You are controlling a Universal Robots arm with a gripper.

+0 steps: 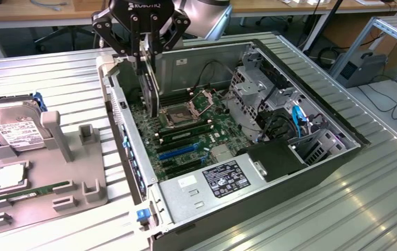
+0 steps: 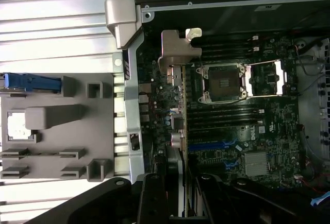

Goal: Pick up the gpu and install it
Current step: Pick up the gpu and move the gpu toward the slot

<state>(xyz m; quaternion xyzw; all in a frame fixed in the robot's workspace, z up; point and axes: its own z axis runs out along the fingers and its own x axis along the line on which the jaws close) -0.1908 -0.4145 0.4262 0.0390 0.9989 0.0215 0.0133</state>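
Observation:
My gripper [image 1: 146,52] is shut on the gpu [image 1: 151,86], a thin dark card that hangs upright, edge down, over the open computer case [image 1: 324,162]. The card's lower end is just above the motherboard [image 1: 206,138], near the CPU socket [image 1: 182,112] and close to the case's rear wall [image 1: 118,120]. In the wrist view the gpu [image 2: 181,105] is seen edge-on, its silvery bracket [image 2: 178,49] at the far end, with the gripper [image 2: 179,195] clamped on either side. A blue slot [image 2: 211,145] lies on the board beside the card.
A grey holder tray [image 1: 80,183] at the exterior view's left carries a hard drive [image 1: 14,128], a green RAM stick [image 1: 27,192] and a CPU [image 1: 9,178]. Inside the case are a power supply [image 1: 212,183], drive cages [image 1: 254,83] and cables [image 1: 298,117].

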